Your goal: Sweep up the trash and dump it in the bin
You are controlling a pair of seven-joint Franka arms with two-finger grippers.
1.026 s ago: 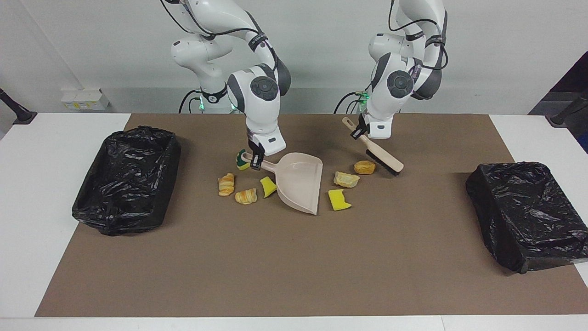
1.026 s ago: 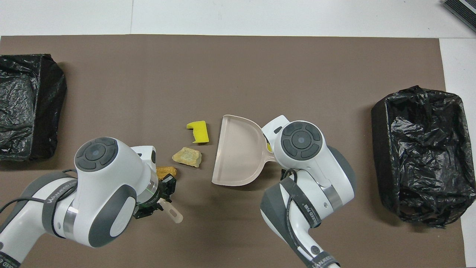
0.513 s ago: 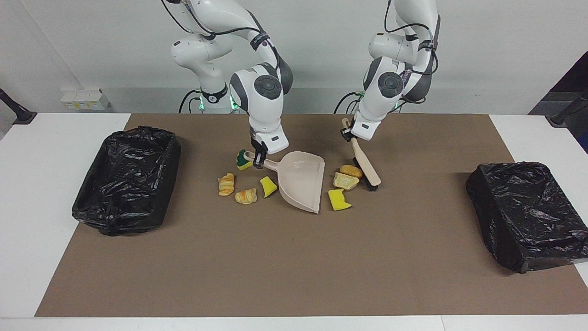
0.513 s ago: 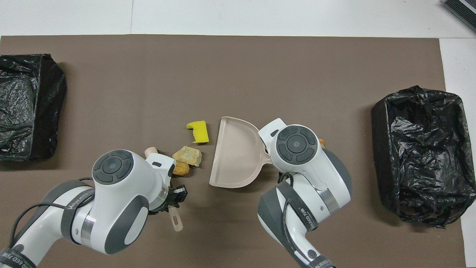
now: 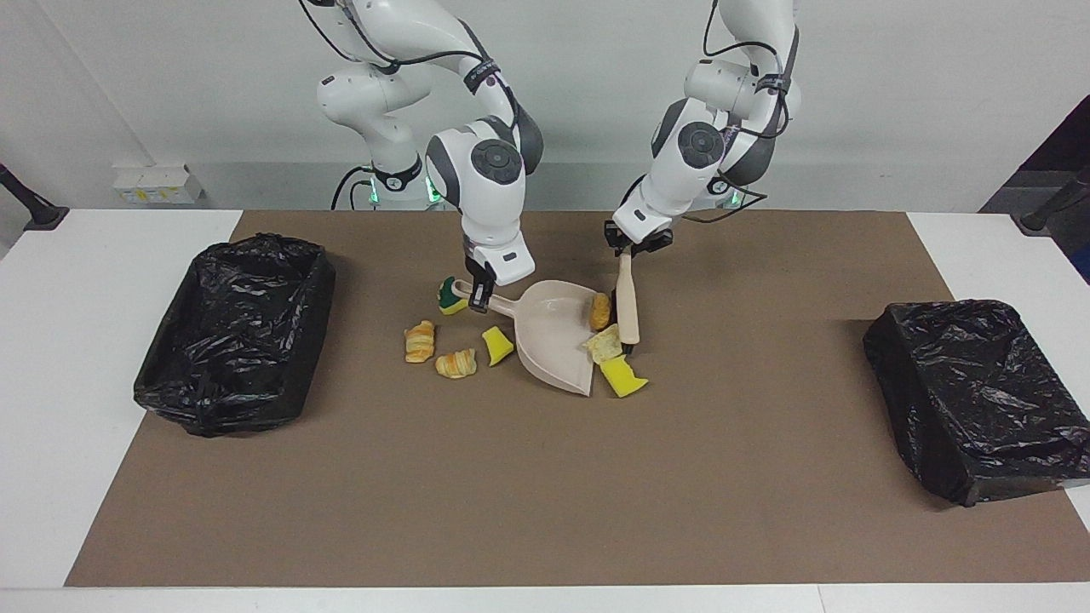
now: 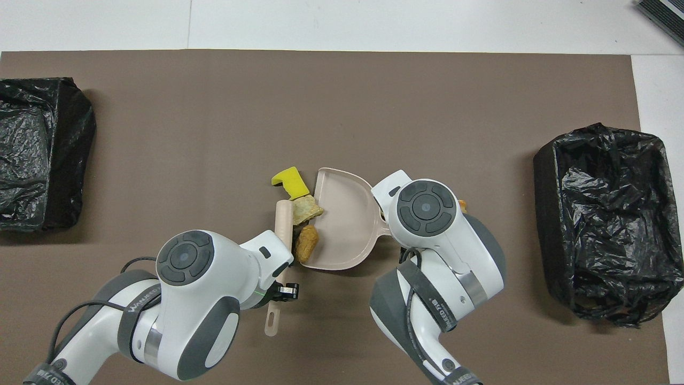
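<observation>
left gripper point(image 5: 631, 249) clamping the brush point(image 5: 628, 300) has pushed two lumps point(image 5: 601, 311) against the dustpan point(image 5: 553, 340), right gripper point(image 5: 479, 294) gripping its handle.

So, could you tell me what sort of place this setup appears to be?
Probably a robotics lab, staged for a cleaning test: two arms bolted at a white table under a brown mat, with a dustpan, brush, sponge and bread bits, and two bag-lined bins.

You have a white table point(image 5: 51, 340) under a brown mat point(image 5: 511, 494); on the mat lie two black-lined bins point(image 5: 234, 332) (one at each end), the dustpan point(image 5: 553, 340) and scattered trash point(image 5: 456, 363).
</observation>
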